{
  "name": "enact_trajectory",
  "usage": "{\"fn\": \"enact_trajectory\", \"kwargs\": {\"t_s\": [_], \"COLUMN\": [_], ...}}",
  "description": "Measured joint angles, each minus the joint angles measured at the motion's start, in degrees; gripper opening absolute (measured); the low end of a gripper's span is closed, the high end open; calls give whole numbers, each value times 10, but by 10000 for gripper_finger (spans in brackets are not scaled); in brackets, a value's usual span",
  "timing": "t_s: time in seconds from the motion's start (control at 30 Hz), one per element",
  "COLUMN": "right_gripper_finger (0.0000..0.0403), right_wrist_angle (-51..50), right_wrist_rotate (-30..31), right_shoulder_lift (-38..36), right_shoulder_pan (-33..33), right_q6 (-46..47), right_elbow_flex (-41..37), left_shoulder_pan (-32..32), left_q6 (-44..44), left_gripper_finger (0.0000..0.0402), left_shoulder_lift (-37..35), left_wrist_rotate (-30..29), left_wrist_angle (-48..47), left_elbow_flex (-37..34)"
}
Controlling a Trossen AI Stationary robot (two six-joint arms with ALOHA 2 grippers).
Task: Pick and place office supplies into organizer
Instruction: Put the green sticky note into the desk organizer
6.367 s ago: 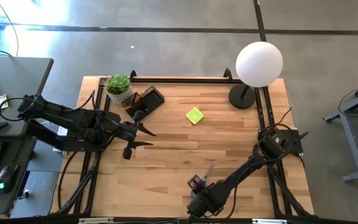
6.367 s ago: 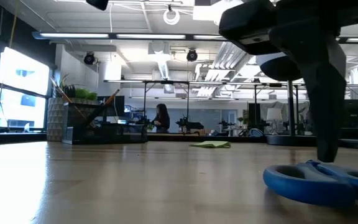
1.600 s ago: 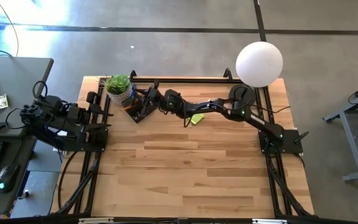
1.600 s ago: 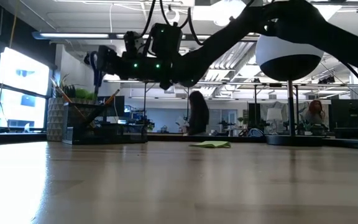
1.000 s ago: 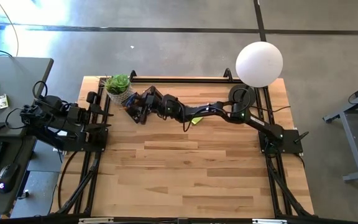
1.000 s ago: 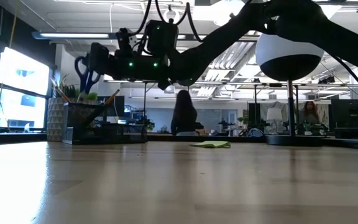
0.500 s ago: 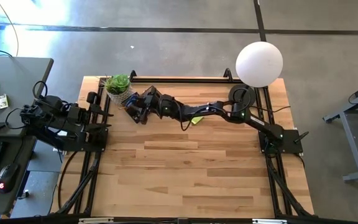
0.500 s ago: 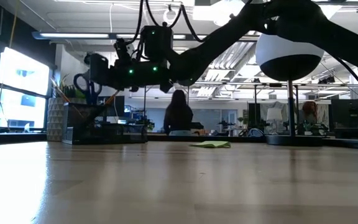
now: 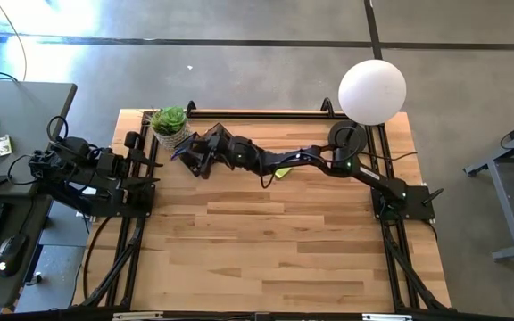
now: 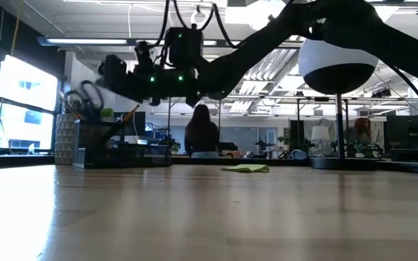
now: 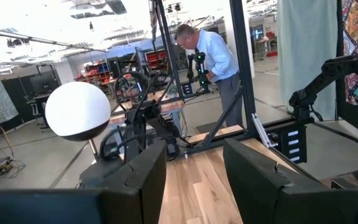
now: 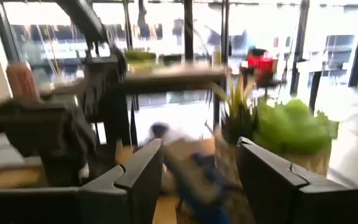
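**Right tool over the organizer, scissors leaving its fingers**

From overhead I see my right arm stretched across the back of the surface [image 9: 266, 250], with the right tool [image 9: 196, 152] directly above the dark organizer [image 9: 205, 153] in the back-left corner, just beside the small green potted plant [image 9: 169, 122]. In the low view the right tool [image 10: 115, 72] hangs above the organizer [image 10: 118, 148], and the blue-handled scissors [image 10: 84, 94] show as a blur just off its tip, over the box, apart from the fingers as far as I can tell. The right wrist view shows that tool's two fingers [image 12: 135, 171] spread wide with a blurred blue shape [image 12: 197, 180] between and beyond them; I cannot tell whether it rests in a compartment. A pencil [image 10: 130, 114] leans up out of the organizer.

The yellow-green sticky-note pad [image 9: 281, 169] lies flat on the surface, partly under the right arm, between the organizer and the black lamp base [image 9: 348, 138] of the white globe lamp [image 9: 372, 92].

My left arm is folded back off the left edge of the surface; the left tool [image 11: 194, 168] has its fingers held apart with nothing between them.
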Motion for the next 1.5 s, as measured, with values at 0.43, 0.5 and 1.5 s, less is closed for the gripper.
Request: {"fn": "enact_trajectory", "kwargs": {"t_s": [0.43,0.5,1.5], "right_gripper_finger": [187,181,124], "right_wrist_angle": [-163,-263,-933], "right_wrist_rotate": [23,33,81], "right_shoulder_lift": [-139,-178,-260], "right_shoulder_pan": [37,38,29], "right_q6": [-102,-104,-19], "right_elbow_flex": [0,1,-202], "left_shoulder_pan": [0,0,0], "left_q6": [-11,-14,-18], "left_gripper_finger": [149,149,149], "left_shoulder_lift": [0,0,2], "left_wrist_rotate": [0,0,-15], "left_wrist_angle": [-4,-4,-5], "left_elbow_flex": [0,0,0]}}
